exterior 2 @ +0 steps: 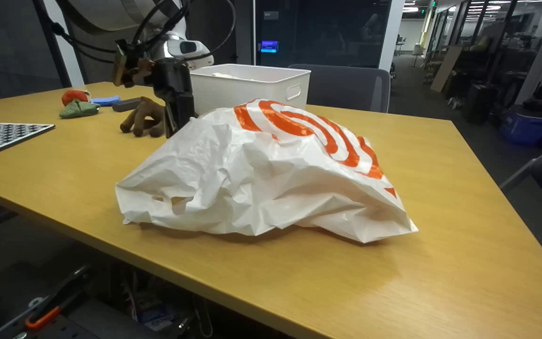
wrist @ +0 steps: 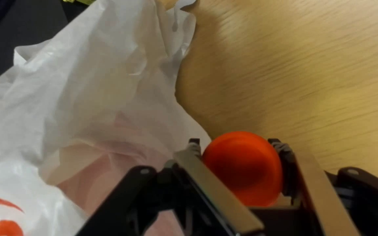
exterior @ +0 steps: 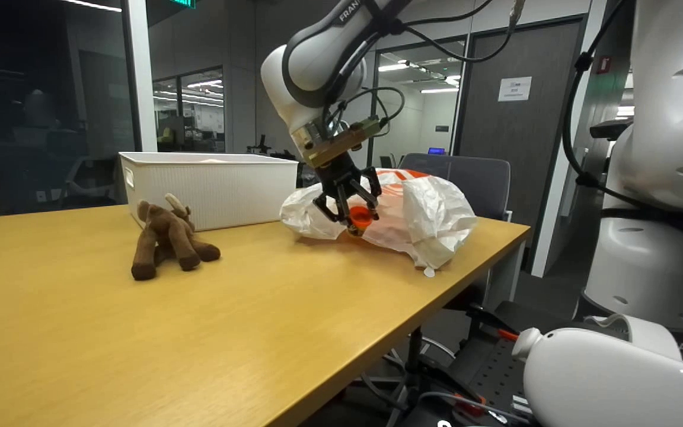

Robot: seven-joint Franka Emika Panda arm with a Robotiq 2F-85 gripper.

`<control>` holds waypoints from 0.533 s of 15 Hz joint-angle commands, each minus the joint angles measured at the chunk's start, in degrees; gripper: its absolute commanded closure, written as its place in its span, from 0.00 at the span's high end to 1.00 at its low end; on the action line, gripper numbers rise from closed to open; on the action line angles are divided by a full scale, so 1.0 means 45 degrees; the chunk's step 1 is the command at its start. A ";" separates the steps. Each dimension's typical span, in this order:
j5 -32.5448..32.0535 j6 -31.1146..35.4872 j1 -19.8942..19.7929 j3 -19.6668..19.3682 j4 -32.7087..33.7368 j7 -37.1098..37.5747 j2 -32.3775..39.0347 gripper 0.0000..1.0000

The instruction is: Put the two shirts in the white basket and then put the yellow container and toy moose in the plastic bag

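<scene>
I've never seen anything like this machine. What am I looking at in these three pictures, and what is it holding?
The machine is a jointed white robot arm. Two pictures come from cameras standing outside it; the close-up comes from a camera on its wrist, looking along its two black-and-tan fingers. They grip a small round container with an orange-red top, near what looks like the open mouth of a crumpled white plastic bag with orange markings. The bag lies on a yellowish wooden table, along with a brown plush moose, a long white plastic basket and, seen in an exterior view, a flat black-and-white patterned board.
</scene>
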 commanded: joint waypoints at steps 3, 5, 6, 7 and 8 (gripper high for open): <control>-0.1765 0.0311 -0.0819 -0.0691 -0.0786 0.3043 -0.0119 0.28; -0.2624 0.0260 -0.0956 -0.0841 -0.0803 0.4222 -0.0004 0.28; -0.3217 0.0252 -0.0989 -0.0894 -0.0788 0.4761 0.0090 0.28; -0.3820 0.0226 -0.0989 -0.0914 -0.0787 0.5295 0.0139 0.28; -0.4362 0.0223 -0.0969 -0.0911 -0.0814 0.5900 0.0151 0.28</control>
